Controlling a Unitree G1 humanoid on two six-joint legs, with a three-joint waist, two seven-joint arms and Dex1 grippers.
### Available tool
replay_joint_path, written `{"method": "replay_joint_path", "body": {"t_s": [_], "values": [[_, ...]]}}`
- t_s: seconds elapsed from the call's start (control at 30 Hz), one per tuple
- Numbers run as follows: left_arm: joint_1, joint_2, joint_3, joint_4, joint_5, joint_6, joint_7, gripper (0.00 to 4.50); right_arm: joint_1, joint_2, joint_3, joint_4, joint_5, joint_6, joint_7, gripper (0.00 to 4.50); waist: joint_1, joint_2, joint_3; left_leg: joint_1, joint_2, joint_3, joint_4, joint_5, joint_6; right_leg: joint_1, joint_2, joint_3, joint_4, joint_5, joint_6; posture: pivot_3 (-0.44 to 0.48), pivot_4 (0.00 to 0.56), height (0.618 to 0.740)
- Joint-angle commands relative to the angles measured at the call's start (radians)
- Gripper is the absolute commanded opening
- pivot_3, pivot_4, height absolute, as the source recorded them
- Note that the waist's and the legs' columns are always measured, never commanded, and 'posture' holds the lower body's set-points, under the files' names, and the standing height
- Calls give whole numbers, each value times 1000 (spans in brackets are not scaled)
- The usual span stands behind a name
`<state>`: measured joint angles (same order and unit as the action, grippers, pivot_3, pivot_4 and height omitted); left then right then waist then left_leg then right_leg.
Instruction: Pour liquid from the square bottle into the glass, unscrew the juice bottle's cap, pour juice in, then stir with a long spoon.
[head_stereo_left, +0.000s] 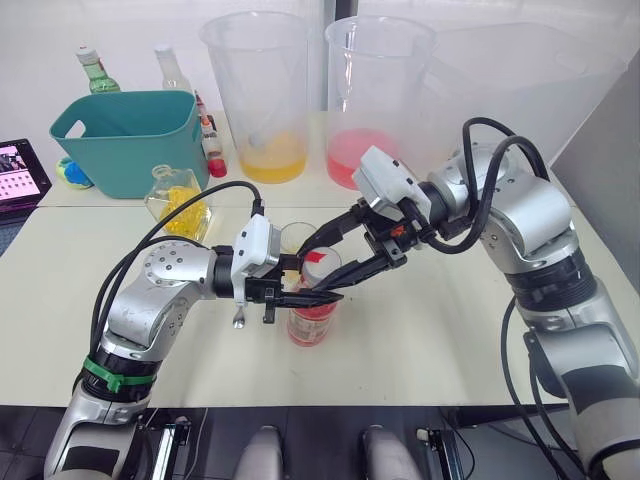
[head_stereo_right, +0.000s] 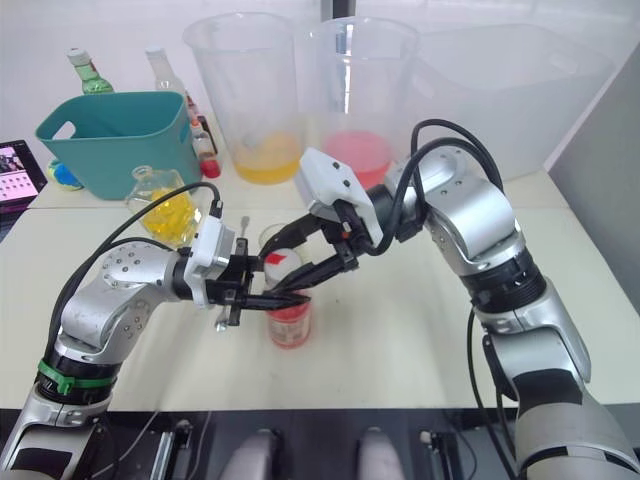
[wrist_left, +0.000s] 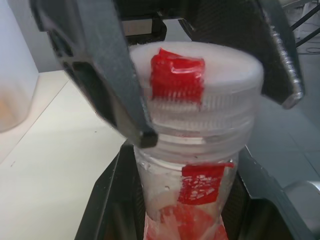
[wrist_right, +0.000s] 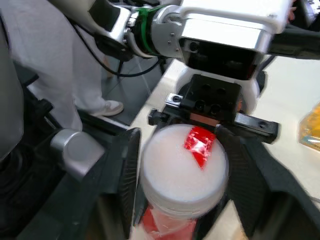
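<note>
Juice bottle stands upright on the pale table, just in front of the glass. Left gripper grasps the bottle below the neck ring, its black fingers flanking the clear plastic. Right gripper reaches in from the far side, fingers opening around the cap, one either side of the white disc.

Handling, as a judgement: you are working thin, slim plastic, likely to dent or buckle if squeezed hard, and light enough to twist in the grip. Keep the left hold high, near the stiff collar. The cap is ribbed round its edge, smooth on top with a red tab; take it on the ribs, since the smooth top offers little grip.

Square bottle sits behind the left arm, faceted glass, rigid and probably slick, yellow liquid inside. The long spoon lies partly hidden under the left wrist, thin metal.
</note>
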<state>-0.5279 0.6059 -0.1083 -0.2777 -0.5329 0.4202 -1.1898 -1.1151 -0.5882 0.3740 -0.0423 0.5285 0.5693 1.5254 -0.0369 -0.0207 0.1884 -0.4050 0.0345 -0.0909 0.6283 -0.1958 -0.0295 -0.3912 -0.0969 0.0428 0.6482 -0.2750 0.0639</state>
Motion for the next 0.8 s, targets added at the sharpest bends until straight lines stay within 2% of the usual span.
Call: {"method": "replay_joint_path", "body": {"t_s": [0.03,0.07,0.1,0.23,0.33,0.43,0.6,0.8], "values": [[24,19,-20,16,10,45,9,1523,-30,-12,-15,-13,-1,7,52,4031,1,0,0,0,0,0,0,0,0,0,0,0,0,0,0,0,150,740],[23,24,-27,12,13,43,5,1523,-24,-28,-43,-24,0,22,25,4377,1,0,0,0,0,0,0,0,0,0,0,0,0,0,0,0,150,740],[23,24,-30,8,10,46,4,1523,-13,-47,-88,-51,14,58,-25,4443,3,0,0,0,0,0,0,0,0,0,0,0,0,0,0,0,150,740],[-8,0,-56,45,16,37,-2,1523,56,-76,-242,-193,110,238,-231,4443,14,0,0,-1,0,-1,0,0,0,0,0,0,0,0,0,0,150,740],[-25,-13,-69,70,21,28,-6,1523,92,-71,-289,-258,131,303,-336,4443,14,0,0,0,0,-1,0,0,0,0,0,0,0,0,0,0,150,740],[-52,-32,-88,117,31,6,-29,1523,176,-36,-365,-383,206,413,-504,4443,19,0,0,0,0,-1,0,0,0,0,0,0,0,0,0,0,150,740],[-79,-47,-101,165,43,-22,-60,1523,266,-15,-387,-494,247,472,-646,4443,27,0,0,-2,-1,-1,2,0,0,1,0,0,0,0,0,0,150,740],[-84,-55,-106,188,51,-44,-77,1523,312,-8,-379,-517,263,461,-722,4443,24,0,0,-1,-1,-1,2,0,0,1,0,0,0,0,0,0,150,740]]}}
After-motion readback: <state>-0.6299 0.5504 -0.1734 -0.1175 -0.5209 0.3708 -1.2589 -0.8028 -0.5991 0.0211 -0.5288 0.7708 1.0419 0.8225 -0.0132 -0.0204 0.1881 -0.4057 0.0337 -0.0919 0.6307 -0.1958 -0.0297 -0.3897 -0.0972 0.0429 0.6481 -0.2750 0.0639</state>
